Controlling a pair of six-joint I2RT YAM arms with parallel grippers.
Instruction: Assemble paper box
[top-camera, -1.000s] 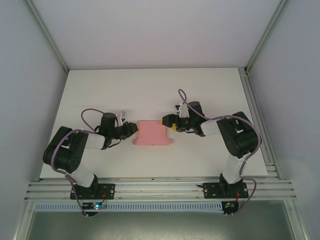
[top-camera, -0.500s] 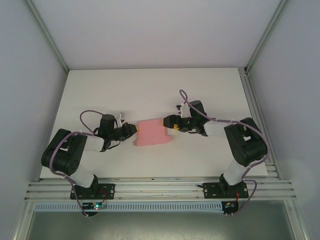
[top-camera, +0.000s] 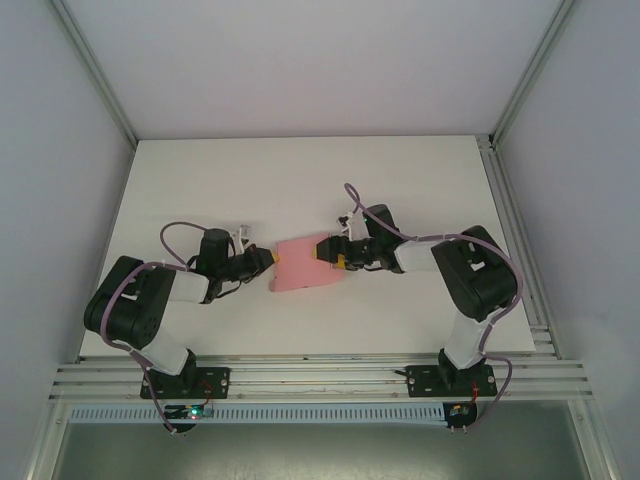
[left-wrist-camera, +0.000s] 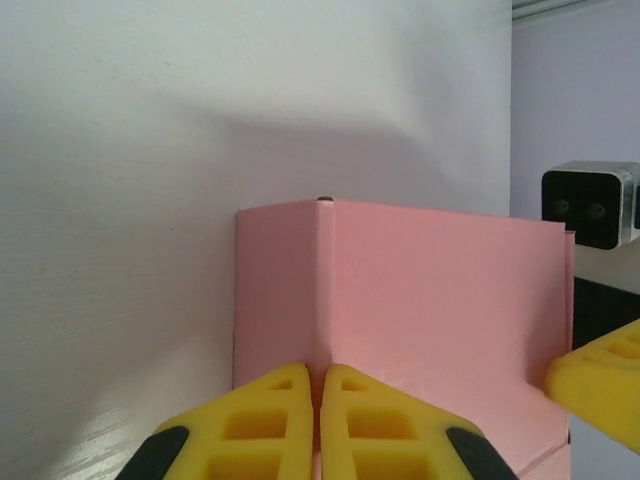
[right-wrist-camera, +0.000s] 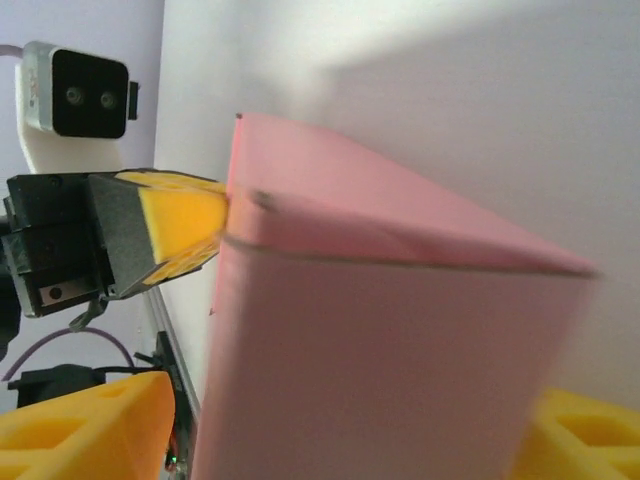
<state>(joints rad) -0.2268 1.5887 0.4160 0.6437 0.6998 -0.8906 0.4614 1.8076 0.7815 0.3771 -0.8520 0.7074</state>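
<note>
Paper box (top-camera: 300, 268) lies between arms: left end effector (top-camera: 270, 261) pinches its fold (shut tight), right end effector (top-camera: 328, 255) straddles it, wide.

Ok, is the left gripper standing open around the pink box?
No, the left gripper has its yellow fingers pressed together on a folded edge of the pink paper box.

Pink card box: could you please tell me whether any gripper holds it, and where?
The left gripper pinches the pink card box on a folded edge; the right gripper straddles it, grip unclear.
</note>
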